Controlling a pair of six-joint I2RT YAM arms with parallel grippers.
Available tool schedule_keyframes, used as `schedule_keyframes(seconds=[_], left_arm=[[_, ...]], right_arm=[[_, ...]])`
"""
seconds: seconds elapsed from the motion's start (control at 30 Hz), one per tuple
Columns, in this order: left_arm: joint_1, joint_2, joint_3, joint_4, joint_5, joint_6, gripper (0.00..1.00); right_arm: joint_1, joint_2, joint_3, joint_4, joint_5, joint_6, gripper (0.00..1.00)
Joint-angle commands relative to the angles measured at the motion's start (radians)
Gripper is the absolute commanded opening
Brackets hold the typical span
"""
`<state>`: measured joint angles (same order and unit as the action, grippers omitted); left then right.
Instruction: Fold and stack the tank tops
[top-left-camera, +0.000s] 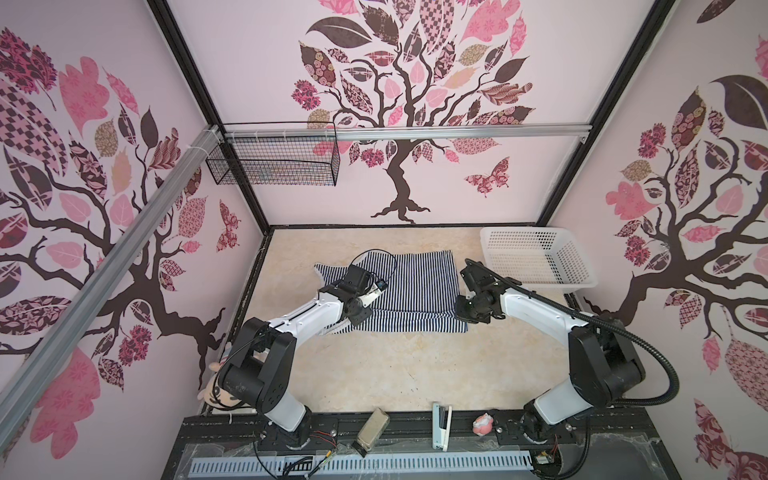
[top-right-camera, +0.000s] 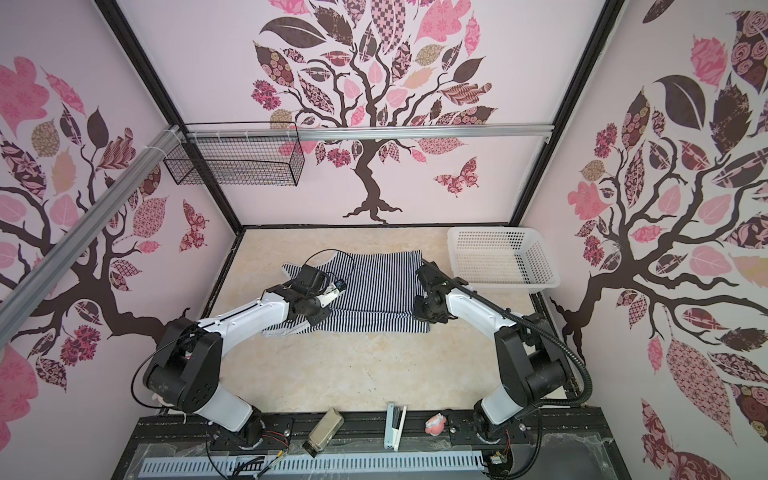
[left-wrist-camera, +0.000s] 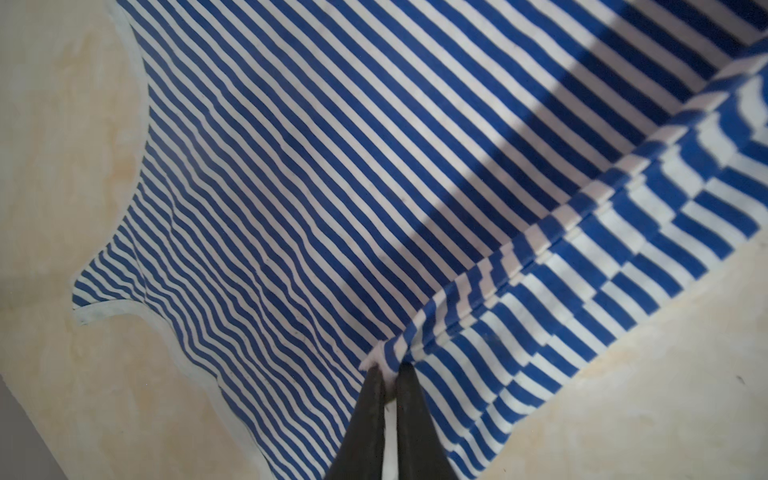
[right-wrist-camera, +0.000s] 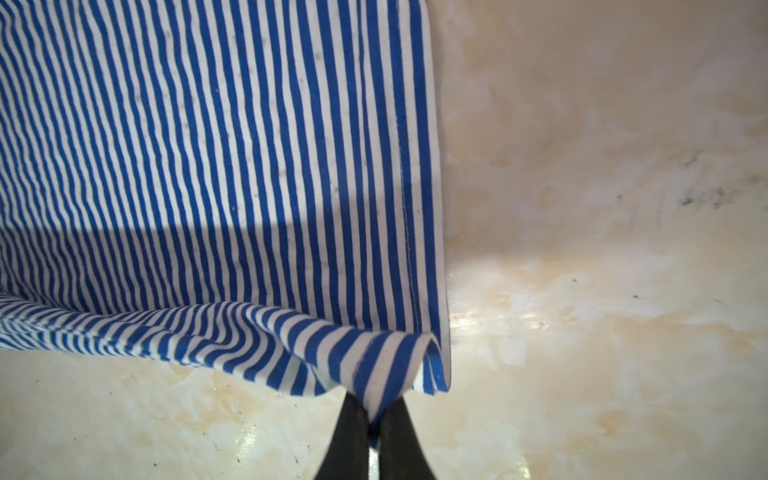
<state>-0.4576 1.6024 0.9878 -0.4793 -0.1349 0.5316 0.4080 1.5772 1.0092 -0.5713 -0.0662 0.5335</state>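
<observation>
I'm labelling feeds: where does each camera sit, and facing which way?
Both top views: high over the robot's base, looking down at table, tank top, left arm, right arm.
Left wrist: on its arm, facing along left gripper, shut on tank top's edge.
Right wrist: on its arm, facing along right gripper, shut on the hem corner.
All share the tank top.

Passage is being left over the near beige marbled tabletop (top-left-camera: 415, 365), and a white perforated plastic basket (top-left-camera: 536, 253) stands apart at far right.

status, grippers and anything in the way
Both shut: left gripper on the near edge of the soft navy-and-white striped tank top, right gripper on its hem corner. Nothing in the way; white perforated plastic basket stands apart.
</observation>
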Motion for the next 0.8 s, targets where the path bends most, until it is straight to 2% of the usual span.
schedule_keyframes(seconds=[0.0, 0.2, 0.77], left_arm=[[0.007, 0.033, 0.04, 0.046, -0.043, 0.003, 0.1], [0.007, 0.098, 0.076, 0.031, -0.054, 0.01, 0.11], [0.011, 0.157, 0.105, 0.047, -0.1, 0.007, 0.12]], right_arm=[[-0.018, 0.033, 0.04, 0.003, 0.017, -0.017, 0.0], [-0.02, 0.095, 0.076, 0.006, 0.012, -0.024, 0.0], [-0.041, 0.189, 0.156, -0.001, 0.029, -0.043, 0.0]])
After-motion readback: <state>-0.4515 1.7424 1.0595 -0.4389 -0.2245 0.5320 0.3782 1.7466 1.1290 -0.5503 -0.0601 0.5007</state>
